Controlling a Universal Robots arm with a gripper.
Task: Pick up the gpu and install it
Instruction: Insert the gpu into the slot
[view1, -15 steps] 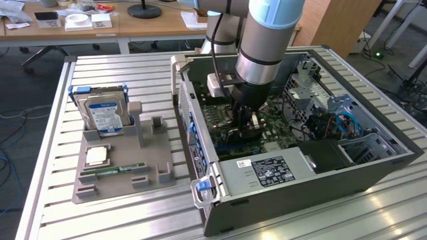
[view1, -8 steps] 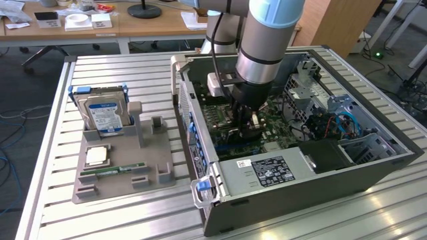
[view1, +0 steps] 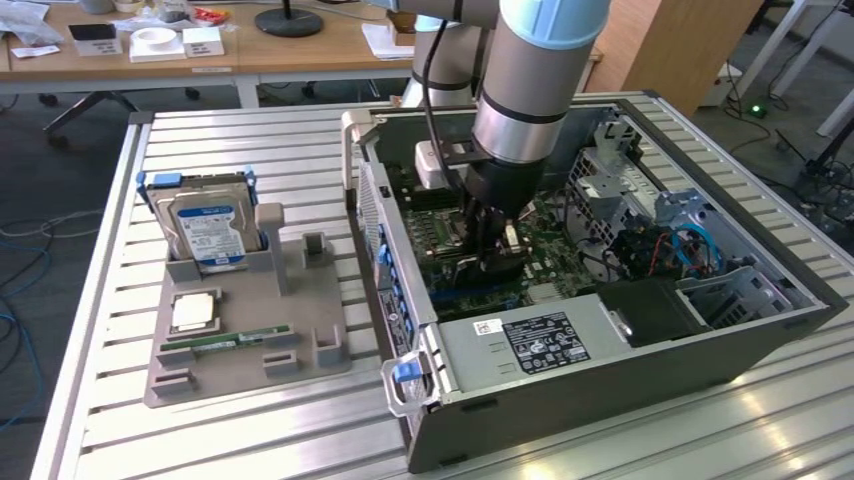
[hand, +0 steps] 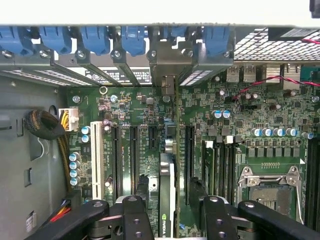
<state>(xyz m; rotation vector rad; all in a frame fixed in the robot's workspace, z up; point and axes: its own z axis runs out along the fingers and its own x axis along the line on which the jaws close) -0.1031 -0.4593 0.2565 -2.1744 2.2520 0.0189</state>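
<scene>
The gpu stands edge-on on the green motherboard, a thin dark card with a logo on its rim. Its grey metal bracket meets the case's rear slot row. My gripper straddles the card, with a black finger on one side and another on the opposite side. A gap shows between each finger and the card, so the gripper is open and holds nothing. In the exterior view the gripper reaches down inside the open computer case, low over the board.
Beside the case, on the exterior view's left, a grey fixture holds a silver hard drive, a CPU chip and a green RAM stick. Inside the case are a power supply, blue cables, the CPU socket and blue slot latches.
</scene>
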